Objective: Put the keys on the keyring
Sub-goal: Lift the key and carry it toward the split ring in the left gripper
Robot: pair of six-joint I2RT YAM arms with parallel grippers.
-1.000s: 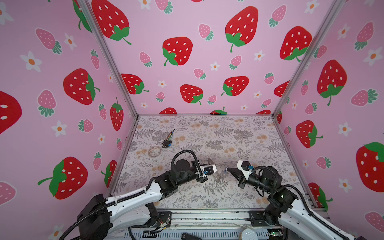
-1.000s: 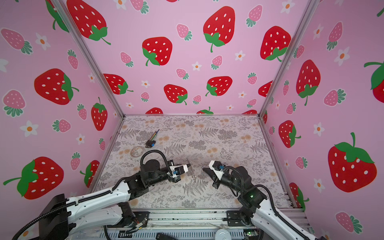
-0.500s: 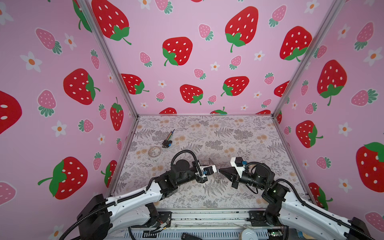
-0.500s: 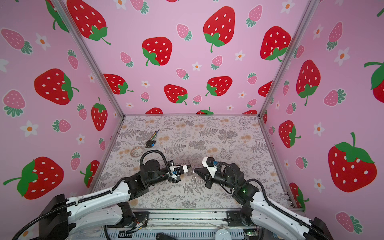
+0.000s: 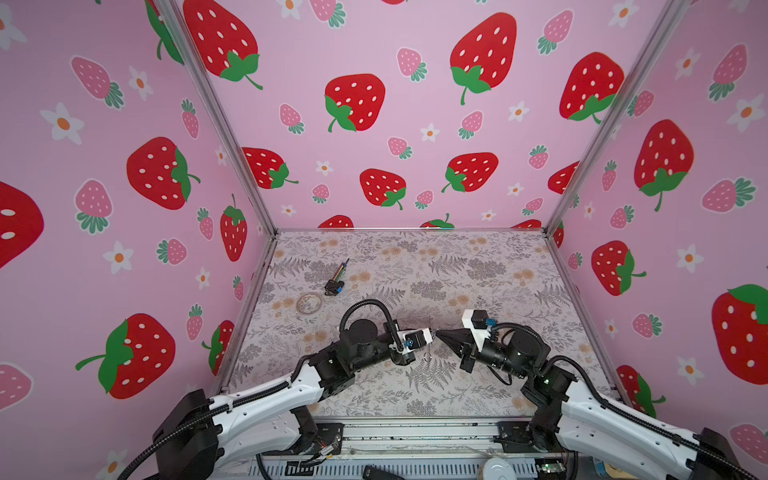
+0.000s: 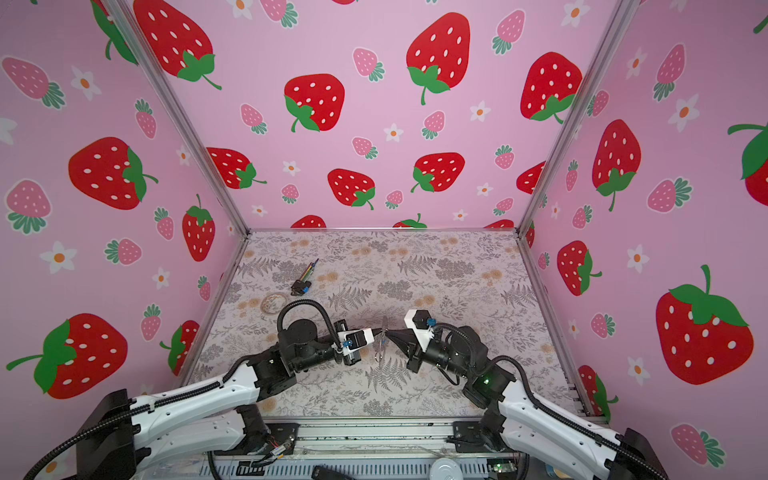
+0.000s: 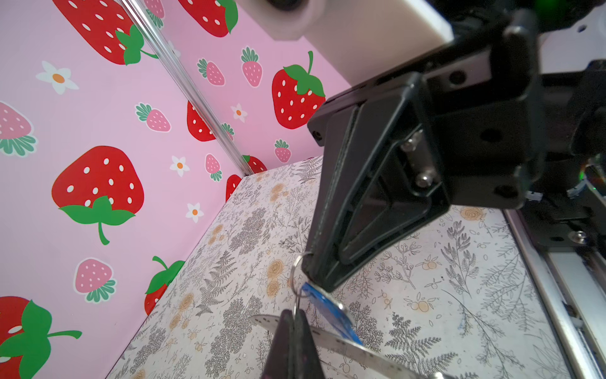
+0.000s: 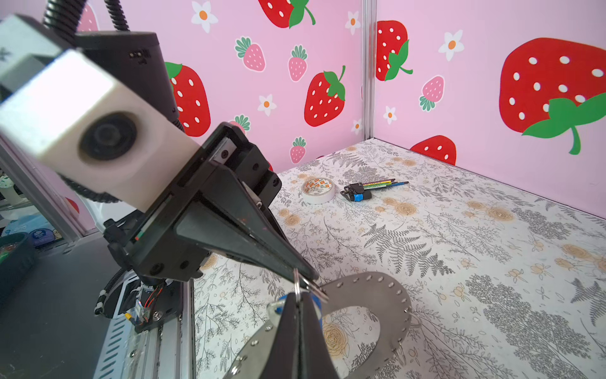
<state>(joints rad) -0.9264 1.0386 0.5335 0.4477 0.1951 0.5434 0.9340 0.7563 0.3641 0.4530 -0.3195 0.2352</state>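
Grey keyring (image 8: 393, 295) is pinched by jaws of left gripper (image 8: 311, 281), keys (image 7: 328, 311) by right gripper (image 7: 315, 284); keys could be knocked loose by misalignment.

Left end effector (image 5: 432, 332) tip-to-tip with right end effector (image 5: 439, 332)

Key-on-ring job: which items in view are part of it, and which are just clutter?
Job:
- large flat grey metal ring with rim holes
- small bright-blue plastic key tag on a thin wire loop

Lying about:
- pale roll of tape
- black-and-blue plug with coloured wires
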